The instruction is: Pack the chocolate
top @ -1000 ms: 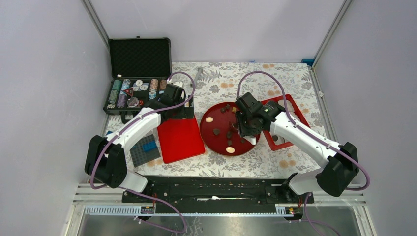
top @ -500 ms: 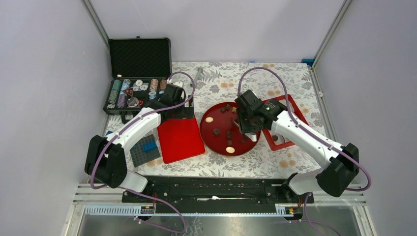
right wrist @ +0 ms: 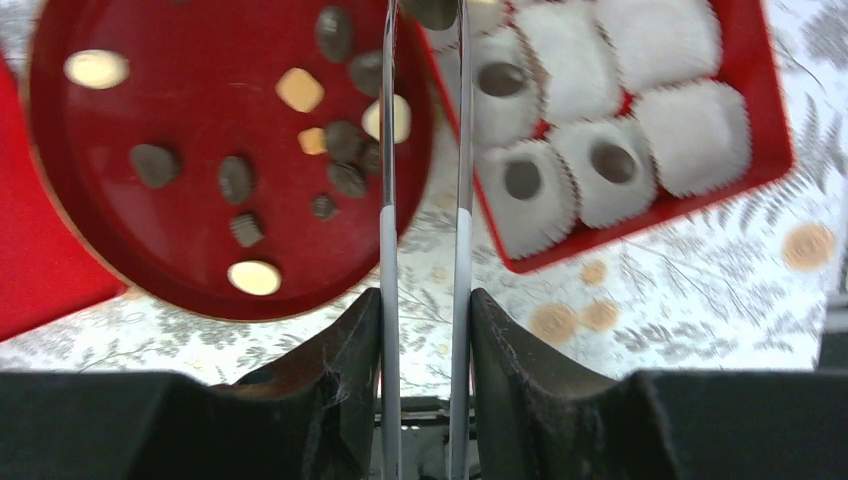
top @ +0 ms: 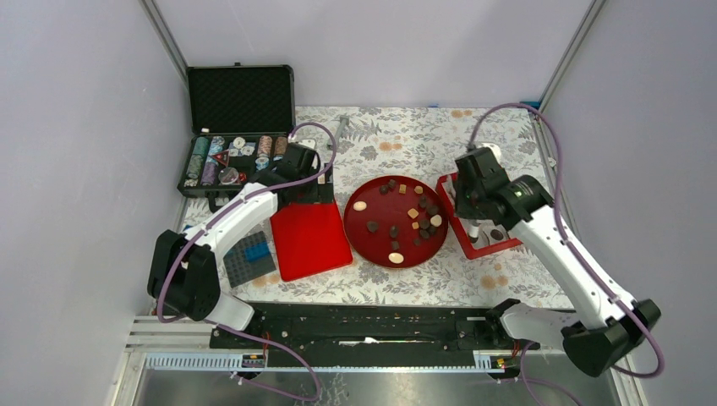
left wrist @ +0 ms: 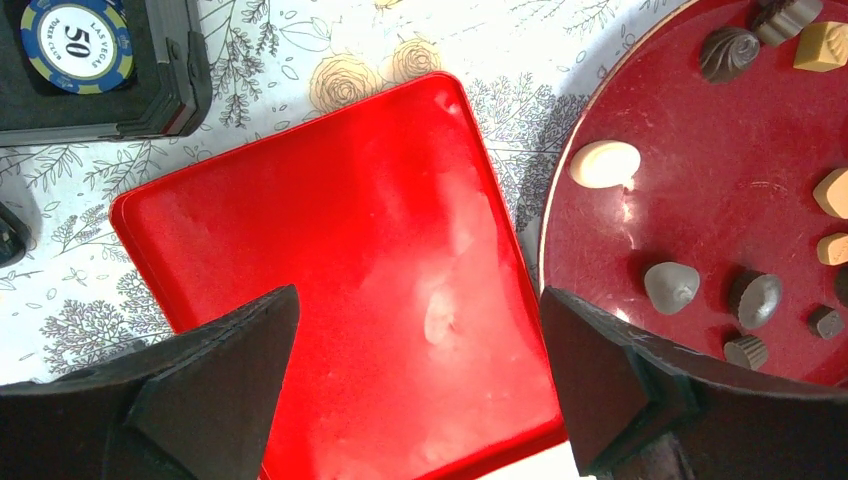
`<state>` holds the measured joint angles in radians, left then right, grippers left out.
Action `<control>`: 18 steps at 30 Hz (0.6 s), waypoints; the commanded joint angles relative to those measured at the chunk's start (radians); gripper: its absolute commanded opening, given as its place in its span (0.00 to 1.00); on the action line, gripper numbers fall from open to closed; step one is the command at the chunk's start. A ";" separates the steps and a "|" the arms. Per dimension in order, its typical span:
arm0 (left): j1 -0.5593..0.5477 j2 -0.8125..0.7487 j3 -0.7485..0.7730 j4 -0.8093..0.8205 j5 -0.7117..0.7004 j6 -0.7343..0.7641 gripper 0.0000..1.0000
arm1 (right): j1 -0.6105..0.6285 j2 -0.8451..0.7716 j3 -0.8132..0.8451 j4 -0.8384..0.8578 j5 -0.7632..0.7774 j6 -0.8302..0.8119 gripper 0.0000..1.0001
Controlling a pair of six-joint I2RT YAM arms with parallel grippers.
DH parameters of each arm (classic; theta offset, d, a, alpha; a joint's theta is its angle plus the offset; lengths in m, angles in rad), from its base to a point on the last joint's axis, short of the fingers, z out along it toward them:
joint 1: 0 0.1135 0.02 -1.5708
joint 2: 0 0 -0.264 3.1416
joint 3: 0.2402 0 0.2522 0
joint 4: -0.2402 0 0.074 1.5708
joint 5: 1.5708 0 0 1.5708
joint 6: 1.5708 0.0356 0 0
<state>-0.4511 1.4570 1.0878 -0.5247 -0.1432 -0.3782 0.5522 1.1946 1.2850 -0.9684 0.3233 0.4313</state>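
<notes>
Several small chocolates (top: 414, 222), dark brown, tan and cream, lie on a round dark red plate (top: 372, 245); they also show in the right wrist view (right wrist: 340, 140) and the left wrist view (left wrist: 672, 286). A red box (right wrist: 770, 120) of white paper cups stands right of the plate; three cups hold a dark piece (right wrist: 522, 178). My right gripper (right wrist: 425, 295) is shut on metal tongs (right wrist: 388, 200), which pinch a dark chocolate (right wrist: 432, 10) over the box's left side. My left gripper (left wrist: 418, 300) is open and empty above a flat red lid (left wrist: 340, 260).
An open black case of poker chips (top: 237, 135) stands at the back left. A dark studded brick plate with blue bricks (top: 250, 258) lies left of the red lid (top: 309, 238). The box sits near the right wall (top: 482, 245).
My right arm has swung right, from over the plate to over the red box, carrying the tongs. The left arm has not moved.
</notes>
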 commanded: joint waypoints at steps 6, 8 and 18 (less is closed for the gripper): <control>0.005 0.066 0.086 0.023 0.090 -0.065 0.99 | -0.127 -0.127 -0.112 -0.133 0.122 0.098 0.25; 0.005 0.096 0.100 0.025 0.100 -0.062 0.99 | -0.152 -0.113 -0.129 -0.115 0.110 0.086 0.25; 0.005 0.136 0.140 0.021 0.077 -0.039 0.99 | -0.189 -0.061 -0.167 -0.014 0.082 0.022 0.33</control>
<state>-0.4511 1.5944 1.1713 -0.5312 -0.0666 -0.4232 0.3733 1.1210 1.1084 -1.0561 0.3862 0.4843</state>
